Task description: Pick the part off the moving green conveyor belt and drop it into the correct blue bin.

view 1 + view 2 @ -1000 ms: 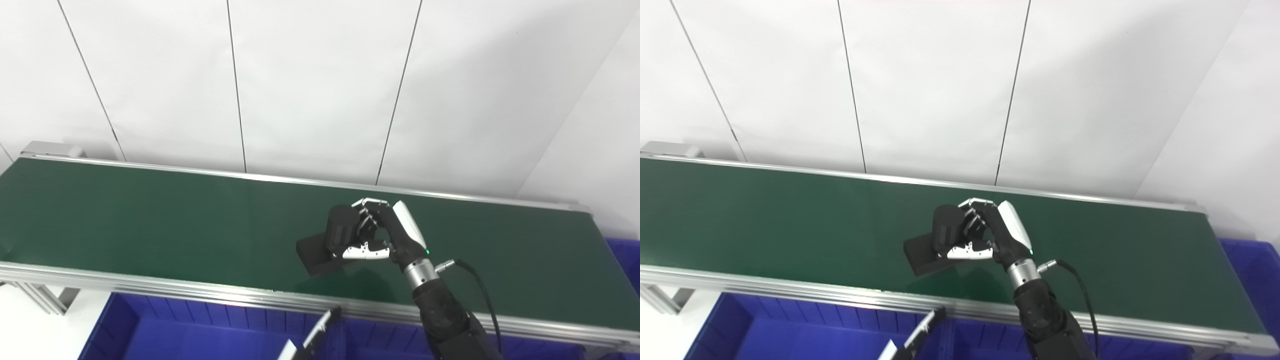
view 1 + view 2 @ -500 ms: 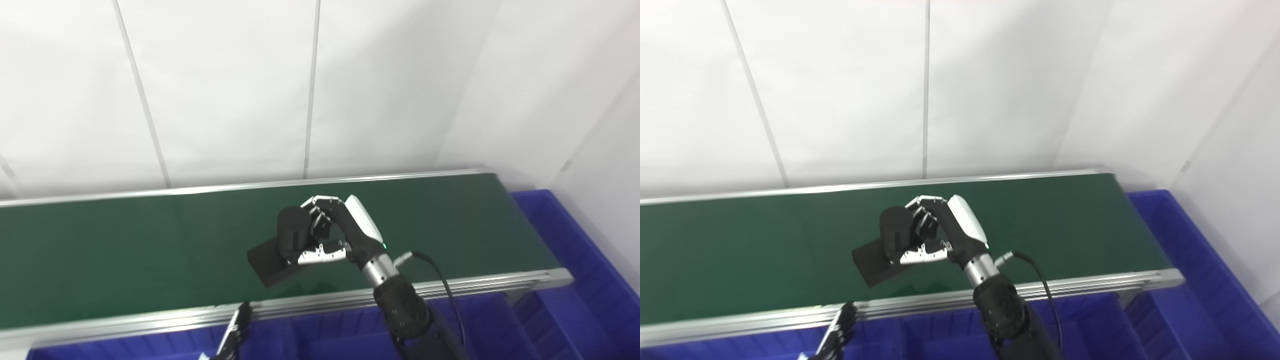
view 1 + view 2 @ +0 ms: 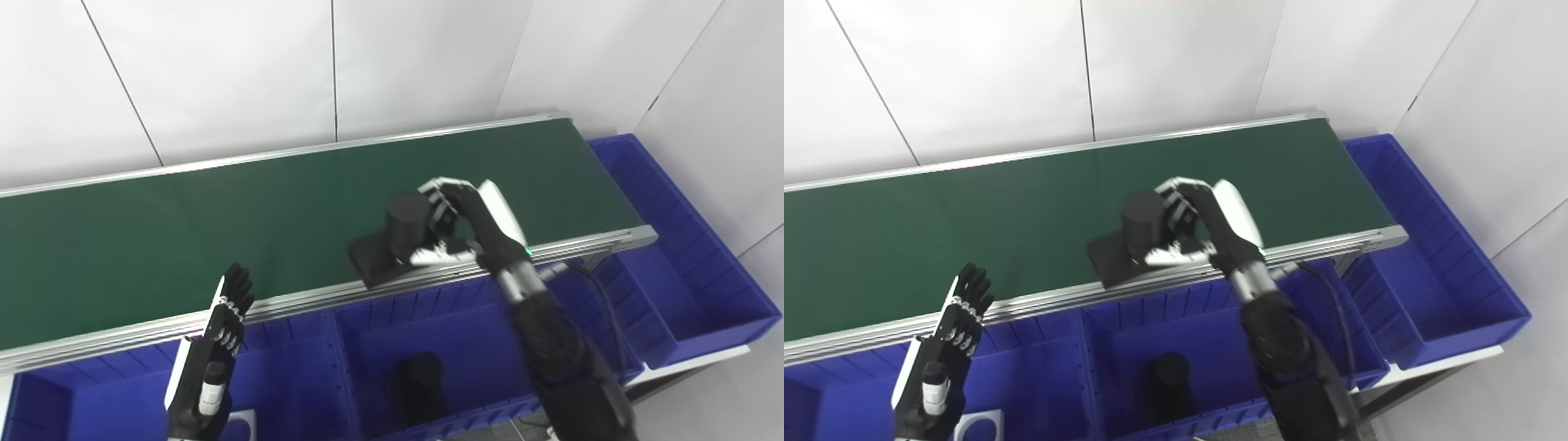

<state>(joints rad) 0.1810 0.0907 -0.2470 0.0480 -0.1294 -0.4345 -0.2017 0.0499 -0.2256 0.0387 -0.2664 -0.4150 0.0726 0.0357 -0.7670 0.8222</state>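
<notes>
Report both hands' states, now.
Left hand: open, fingers straight, holding nothing.
Right hand: shut on the black part with a cylinder on a flat base.

Matt black part (image 3: 392, 248), smooth matt green belt (image 3: 184, 226) in brushed-metal rails, glossy blue plastic bins (image 3: 692, 263).

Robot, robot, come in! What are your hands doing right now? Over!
Right hand shut on black part, at belt's near edge. Left hand open, empty, by left bin. Middle blue bin below, holds a similar black part. Nothing blocking.
</notes>
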